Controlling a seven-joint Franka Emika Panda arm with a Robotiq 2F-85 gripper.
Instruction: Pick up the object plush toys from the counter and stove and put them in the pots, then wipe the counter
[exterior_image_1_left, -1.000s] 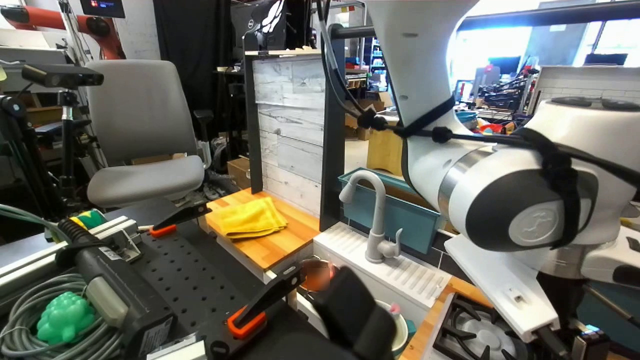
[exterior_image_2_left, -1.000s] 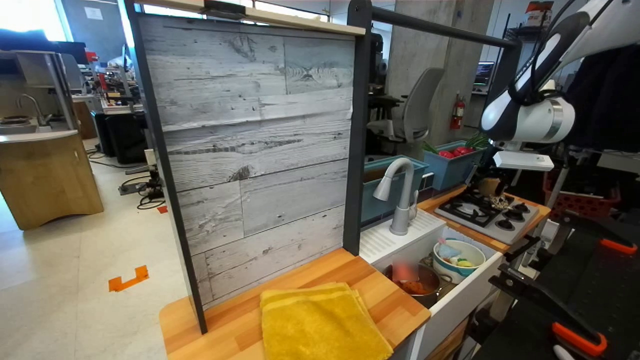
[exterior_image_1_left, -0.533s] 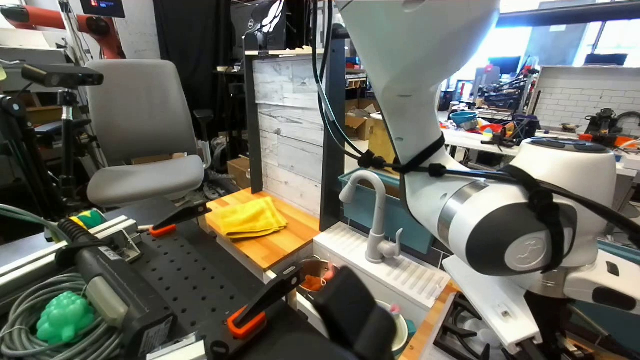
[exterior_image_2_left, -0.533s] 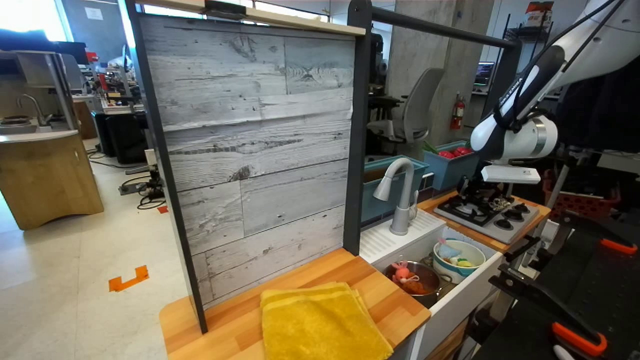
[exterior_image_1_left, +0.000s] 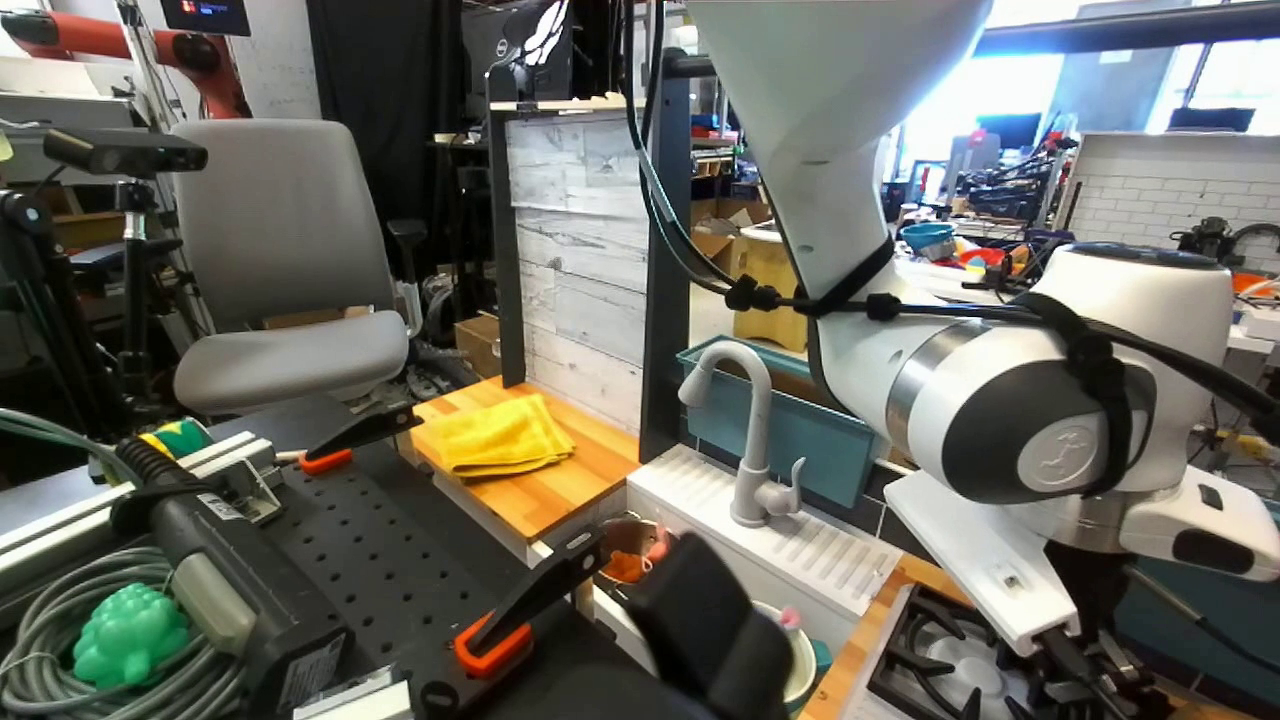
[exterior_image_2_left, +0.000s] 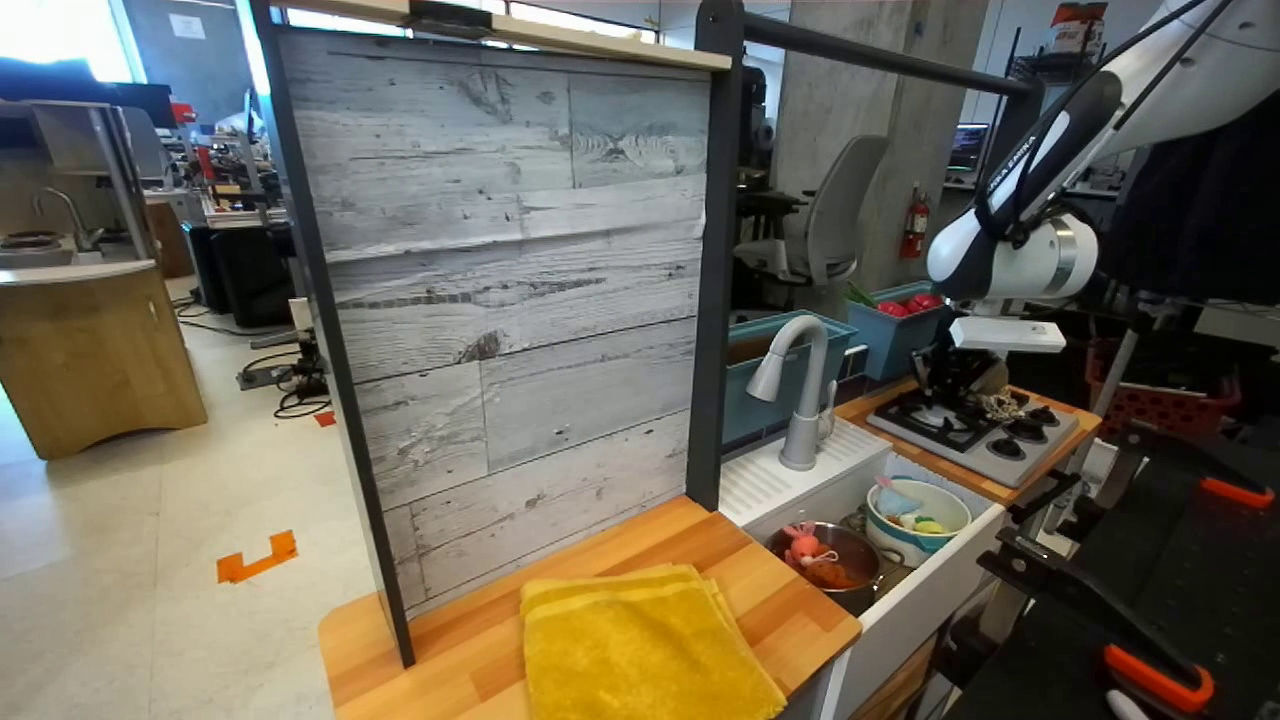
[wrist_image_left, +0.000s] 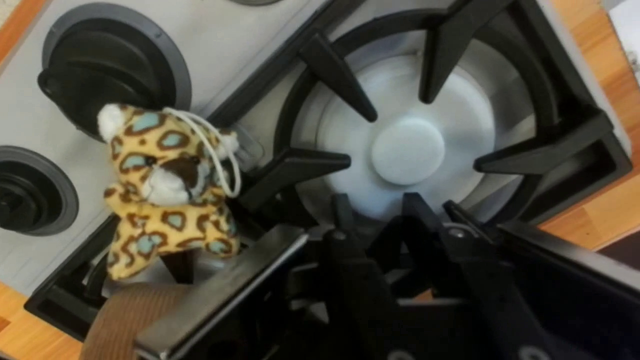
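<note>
while one gripper (wrist_image_left: 405, 232) hovers, one plush leopard (wrist_image_left: 172, 220) rests on one stove (wrist_image_left: 235, 35).

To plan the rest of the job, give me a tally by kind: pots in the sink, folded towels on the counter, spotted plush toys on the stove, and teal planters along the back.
Pots: 2, metal pot and white pot
Towels: 1, yellow towel
Plush toys: 1, leopard-print plush
Planters: 2, planter nearer the yellow towel and farther planter
Total: 6
</note>
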